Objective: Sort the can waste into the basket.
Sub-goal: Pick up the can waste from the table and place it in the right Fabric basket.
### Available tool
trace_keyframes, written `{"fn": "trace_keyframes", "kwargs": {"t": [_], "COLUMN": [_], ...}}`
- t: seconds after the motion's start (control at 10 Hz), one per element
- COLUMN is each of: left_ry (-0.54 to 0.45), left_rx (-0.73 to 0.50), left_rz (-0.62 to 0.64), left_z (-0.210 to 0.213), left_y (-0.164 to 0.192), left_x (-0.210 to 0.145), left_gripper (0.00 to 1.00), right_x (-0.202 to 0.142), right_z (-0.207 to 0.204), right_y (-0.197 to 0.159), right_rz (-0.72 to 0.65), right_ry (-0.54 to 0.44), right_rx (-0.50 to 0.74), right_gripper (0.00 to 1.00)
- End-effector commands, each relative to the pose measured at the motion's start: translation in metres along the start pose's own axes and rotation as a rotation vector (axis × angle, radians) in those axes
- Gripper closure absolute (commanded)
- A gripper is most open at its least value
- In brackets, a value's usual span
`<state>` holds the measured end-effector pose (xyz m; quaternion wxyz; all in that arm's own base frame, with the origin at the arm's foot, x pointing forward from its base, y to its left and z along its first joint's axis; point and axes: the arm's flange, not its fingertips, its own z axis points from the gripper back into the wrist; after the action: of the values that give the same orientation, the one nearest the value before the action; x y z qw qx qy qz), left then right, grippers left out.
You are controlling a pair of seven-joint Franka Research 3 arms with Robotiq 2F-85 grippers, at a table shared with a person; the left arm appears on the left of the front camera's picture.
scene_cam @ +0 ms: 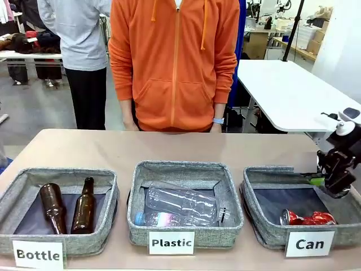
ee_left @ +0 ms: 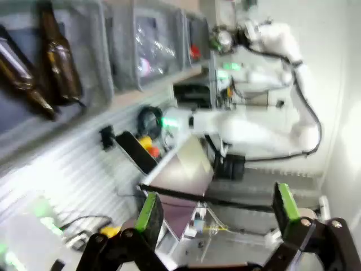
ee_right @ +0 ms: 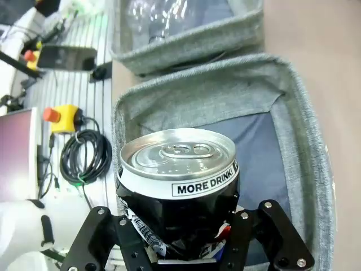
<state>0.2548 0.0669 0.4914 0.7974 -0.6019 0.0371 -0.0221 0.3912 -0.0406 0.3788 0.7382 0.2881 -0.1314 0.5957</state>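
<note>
Right jaws [ee_right: 180,248] clamped on dark can [ee_right: 179,189], silver top facing camera, body dented. Directly beyond the jaws: "Can" basket [ee_right: 307,152], open and below the can. Crushed red can [scene_cam: 307,218] lies inside it, front corner, just below the right jaws [scene_cam: 333,182] in front view. Left jaws [ee_left: 217,212] spread apart, holding nothing; brown bottles [ee_left: 59,59] far beyond, blurry.
</note>
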Motion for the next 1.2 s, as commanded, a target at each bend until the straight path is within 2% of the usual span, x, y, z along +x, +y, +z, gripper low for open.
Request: {"fn": "trace_keyframes", "kwargs": {"t": [0.0, 0.1, 0.2, 0.3, 0.4, 0.6, 0.7, 0.8, 0.9, 1.1], "left_ry": [0.182, 0.208, 0.114, 0.114, 0.114, 0.114, 0.114, 0.114, 0.114, 0.114], "left_rx": [0.025, 0.062, 0.003, 0.003, 0.003, 0.003, 0.003, 0.003, 0.003, 0.003], "left_rz": [-0.01, -0.03, -0.009, -0.009, -0.009, -0.009, -0.009, -0.009, -0.009, -0.009], "left_z": [-0.071, -0.085, -0.051, -0.051, -0.051, -0.051, -0.051, -0.051, -0.051, -0.051], "left_y": [-0.009, -0.007, -0.002, -0.002, -0.002, -0.002, -0.002, -0.002, -0.002, -0.002], "left_x": [0.016, 0.021, 0.005, 0.005, 0.005, 0.005, 0.005, 0.005, 0.005, 0.005], "left_gripper": [0.0, 0.0, 0.0, 0.0, 0.0, 0.0, 0.0, 0.0, 0.0, 0.0], "right_x": [0.005, 0.003, 0.001, -0.002, -0.001, 0.005, 0.006, 0.006, 0.007, 0.008], "right_z": [-0.021, -0.028, -0.033, -0.035, -0.03, -0.029, -0.032, -0.032, -0.033, -0.03], "right_y": [-0.004, -0.006, -0.01, -0.015, -0.015, -0.016, -0.02, -0.02, -0.018, -0.019], "right_rz": [-0.002, 0.015, 0.014, 0.004, 0.004, -0.037, -0.043, -0.054, -0.012, -0.03], "right_ry": [0.1, 0.123, 0.125, 0.155, 0.168, 0.205, 0.223, 0.205, 0.181, 0.192], "right_rx": [-0.059, -0.037, -0.02, -0.034, -0.028, -0.082, -0.082, -0.054, 0.006, -0.023], "right_gripper": [1.0, 1.0, 0.52, 0.36, 0.0, 0.0, 0.12, 0.03, 0.0, 0.0]}}
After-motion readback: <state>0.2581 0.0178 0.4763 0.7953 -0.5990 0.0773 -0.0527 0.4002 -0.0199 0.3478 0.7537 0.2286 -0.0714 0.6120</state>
